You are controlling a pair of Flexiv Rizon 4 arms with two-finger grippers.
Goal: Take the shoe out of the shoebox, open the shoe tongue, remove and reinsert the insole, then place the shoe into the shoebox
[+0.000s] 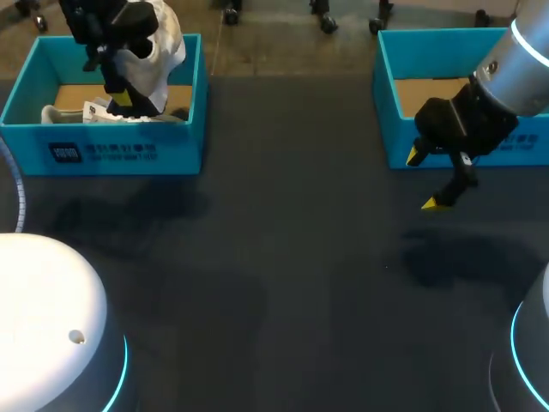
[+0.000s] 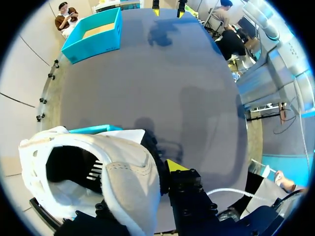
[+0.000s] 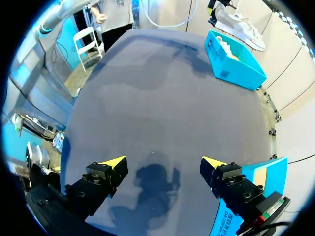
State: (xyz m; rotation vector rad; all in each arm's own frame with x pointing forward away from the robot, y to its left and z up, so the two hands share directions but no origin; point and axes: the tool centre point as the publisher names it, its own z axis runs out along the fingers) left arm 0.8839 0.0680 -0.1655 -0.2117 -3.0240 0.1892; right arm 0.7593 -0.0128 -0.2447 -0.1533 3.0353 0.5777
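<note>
Shoe (image 1: 159,47) is hanging, long axis near level, over shoebox (image 1: 103,150) at worktop's (image 1: 283,257) far-left corner | left jaws are clamping its collar | right jaws are hovering wide, well apart toward far-right | left arm nearer.

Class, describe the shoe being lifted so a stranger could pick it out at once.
Find the turquoise cardboard shoebox at the far left of the dark table. Above it, the left gripper holds a white fabric sneaker. Unlike the second white shoe lying in the box, this one hangs in the air.
</note>
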